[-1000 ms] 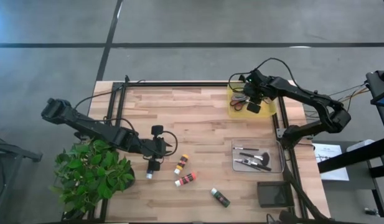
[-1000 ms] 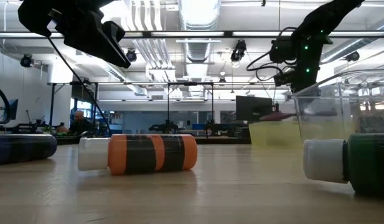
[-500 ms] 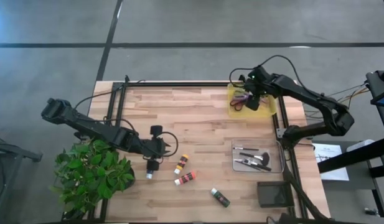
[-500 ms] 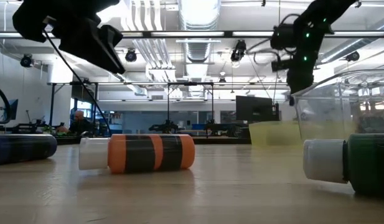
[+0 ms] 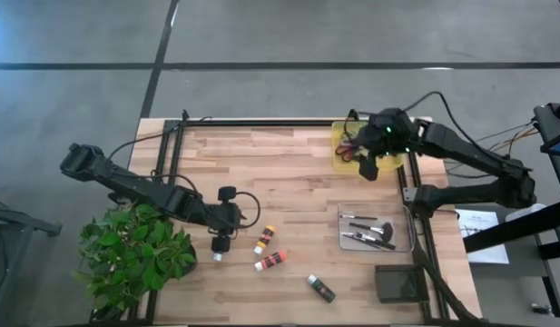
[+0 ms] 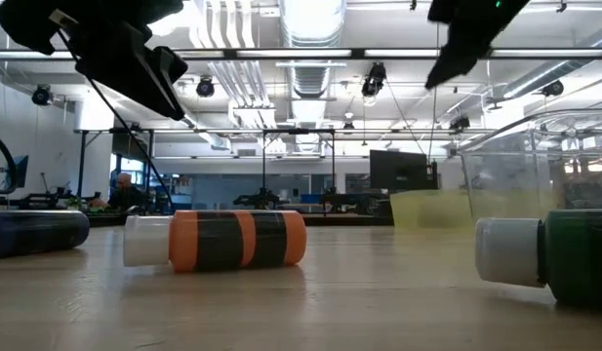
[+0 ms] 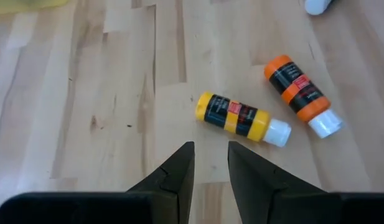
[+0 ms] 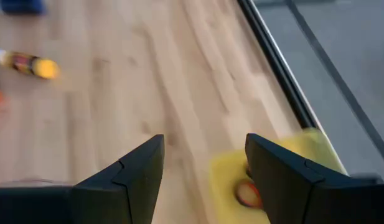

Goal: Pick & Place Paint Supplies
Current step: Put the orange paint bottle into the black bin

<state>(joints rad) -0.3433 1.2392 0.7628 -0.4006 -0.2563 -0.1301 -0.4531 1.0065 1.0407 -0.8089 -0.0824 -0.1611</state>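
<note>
Leafy potted plant (image 5: 134,254) at table (image 5: 289,195) corner; person (image 6: 120,190) seated in bkgd.

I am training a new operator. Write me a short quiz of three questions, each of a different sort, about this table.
1. True or false: the right gripper holds a paint tube.
2. Where do the brushes lie? A) yellow bin B) clear tray C) bare table
3. Fill in: the paint tube nearest the left gripper's fingertips in its wrist view is ____.

Key
1. False. Its fingers stand open and empty over the yellow bin.
2. B, the clear tray.
3. Yellow: the yellow tube, with the orange tube beyond it.
</note>
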